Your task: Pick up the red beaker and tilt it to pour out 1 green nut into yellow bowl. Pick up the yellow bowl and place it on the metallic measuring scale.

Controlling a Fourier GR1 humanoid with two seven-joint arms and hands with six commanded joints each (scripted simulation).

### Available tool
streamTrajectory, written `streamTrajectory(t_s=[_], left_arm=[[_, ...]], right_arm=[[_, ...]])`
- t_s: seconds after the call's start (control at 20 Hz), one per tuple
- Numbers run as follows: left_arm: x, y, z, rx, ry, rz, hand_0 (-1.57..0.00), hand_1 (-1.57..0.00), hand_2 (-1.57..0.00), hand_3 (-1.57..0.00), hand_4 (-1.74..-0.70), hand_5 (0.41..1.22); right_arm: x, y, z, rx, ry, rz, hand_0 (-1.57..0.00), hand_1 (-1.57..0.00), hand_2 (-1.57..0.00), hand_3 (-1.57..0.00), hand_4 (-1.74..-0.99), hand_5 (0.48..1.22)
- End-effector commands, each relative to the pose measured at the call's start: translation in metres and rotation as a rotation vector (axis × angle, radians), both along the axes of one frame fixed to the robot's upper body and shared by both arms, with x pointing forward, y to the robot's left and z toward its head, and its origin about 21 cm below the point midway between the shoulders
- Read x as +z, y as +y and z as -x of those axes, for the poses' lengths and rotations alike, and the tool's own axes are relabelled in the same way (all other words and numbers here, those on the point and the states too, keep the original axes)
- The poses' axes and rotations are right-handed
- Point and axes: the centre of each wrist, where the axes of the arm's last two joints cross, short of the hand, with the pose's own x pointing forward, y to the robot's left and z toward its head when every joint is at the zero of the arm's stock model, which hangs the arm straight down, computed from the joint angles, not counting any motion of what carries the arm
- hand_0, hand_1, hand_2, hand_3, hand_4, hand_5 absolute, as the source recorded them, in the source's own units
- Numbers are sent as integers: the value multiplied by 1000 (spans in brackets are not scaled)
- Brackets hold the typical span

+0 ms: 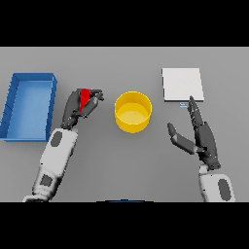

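Right now the robot's left hand (81, 104) is wrapped around the red beaker (85, 98). Its dark fingers curl over the beaker, so only a small strip of red shows between them. The hand and the beaker sit to the left of the yellow bowl (133, 112), near it but not touching it. I cannot tell how much the beaker leans, because the fingers hide most of it. I cannot see any green nut either.

The yellow bowl stands upright in the middle of the grey table (121, 63). It is round, and its inside looks yellow all the way down.

Over on the right is the metallic measuring scale (182, 84), a flat pale square. The bowl is off to its left, apart from it.

The right hand (199, 133) lies low over the table, just below the scale. Its fingers are stretched out straight and point up at the scale, and the longest fingertip reaches the scale's near edge. The thumb sticks out to the left. This hand holds nothing.

Far on the left sits a blue tray (14, 99) with low walls, beside the left arm.
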Motion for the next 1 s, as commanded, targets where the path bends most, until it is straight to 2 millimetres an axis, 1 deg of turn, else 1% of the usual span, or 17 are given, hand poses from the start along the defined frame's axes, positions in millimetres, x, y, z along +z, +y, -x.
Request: streamTrajectory(t_s=[0.0,0.1,0.15,0.2,0.35,0.4,0.5,0.55,0.65,0.75,0.85,0.9,0.95], left_arm=[[0,2,2,-4,-17,30,-1434,-1439,-1449,-1400,-1582,1171],[11,5,-4,-19,-31,114,-1483,-1486,-1493,-1462,-1639,1157],[15,5,-5,-30,-38,149,-1501,-1503,-1509,-1484,-1660,1150],[17,8,-3,-37,-52,166,-1515,-1517,-1521,-1501,-1676,1144],[33,11,-9,-55,-69,162,-1542,-1543,-1545,-1535,-1708,1132],[43,12,-13,-69,-86,148,-1548,-1549,-1551,-1542,-1714,1132],[54,9,-14,-96,-102,103,-1556,-1557,-1558,-1553,-1724,1130],[57,10,-16,-101,-99,81,-1556,-1557,-1558,-1553,-1724,1132],[62,12,-20,-108,-93,42,-1556,-1557,-1558,-1553,-1724,1135],[66,15,-26,-115,-95,1,-1556,-1557,-1558,-1553,-1724,1139],[76,14,-31,-158,-123,-95,-1562,-1562,-1563,-1559,-1730,1134],[77,16,-31,-172,-123,-144,-1563,-1564,-1564,-1562,-1732,1129],[84,14,-34,-190,-118,-220,-1565,-1565,-1566,-1563,-1734,1124]], right_arm=[[1,0,0,-9,-2,1,1,1,1,1,-1251,641],[4,-2,0,-14,-13,14,1,1,1,1,-1248,645],[0,1,3,-4,-4,14,1,1,1,1,-1246,644],[1,1,5,-8,-14,22,1,1,1,1,-1238,643],[1,1,2,-7,-6,28,1,1,1,1,-1228,645],[3,0,2,-4,-22,24,1,1,1,1,-1227,647],[6,-3,0,-11,-44,46,1,1,1,1,-1219,653],[1,0,1,-6,-43,51,1,1,1,1,-1219,656],[0,-1,2,-8,-45,70,1,1,1,1,-1219,660],[0,-6,5,-13,-47,70,1,1,1,1,-1219,661],[4,-1,3,-16,-52,81,1,1,1,1,-1210,664],[2,2,3,-15,-37,75,1,1,1,1,-1202,662],[2,2,3,-22,-26,78,1,1,1,1,-1199,658]])
